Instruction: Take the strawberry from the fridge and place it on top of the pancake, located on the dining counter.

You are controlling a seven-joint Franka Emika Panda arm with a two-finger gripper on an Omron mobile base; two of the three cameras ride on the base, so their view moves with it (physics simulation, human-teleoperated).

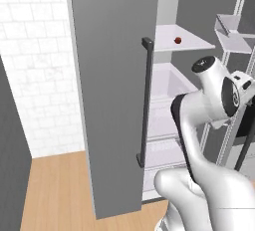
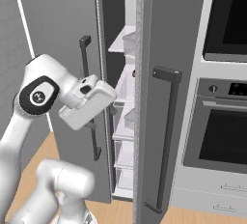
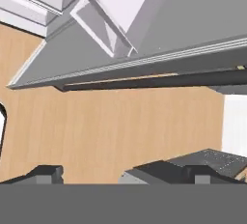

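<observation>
**Fridge open, berry on shelf, hand not yet inside**

The fridge (image 1: 109, 100) is standing with only the right door swung out. The strawberry (image 1: 178, 40) is sitting alone on an upper white shelf (image 1: 189, 43), toward the front, well apart from the arm (image 1: 209, 105). Pancake and dining counter are elsewhere.

The gripper (image 3: 120, 175) is pointing down at the wood floor (image 3: 120, 126), with the lower edge of a door (image 3: 144, 63) crossing the hand view above it. The fingertips (image 3: 46, 174) are sitting wide apart with nothing between them, so the fingers are reading as open and empty.

Step in hand, as I judge it: reorienting the hand for the reach up to the shelf.

Risks from here:
- The gap between the two doors is looking narrow in the right base view; a wide elbow swing could be striking a door edge or the handle (image 1: 145, 100).
- The berry is tiny and round; a nudge from one finger could be rolling it off the shelf.
- White door bins (image 1: 234, 31) are crowding the right side of the approach.
</observation>
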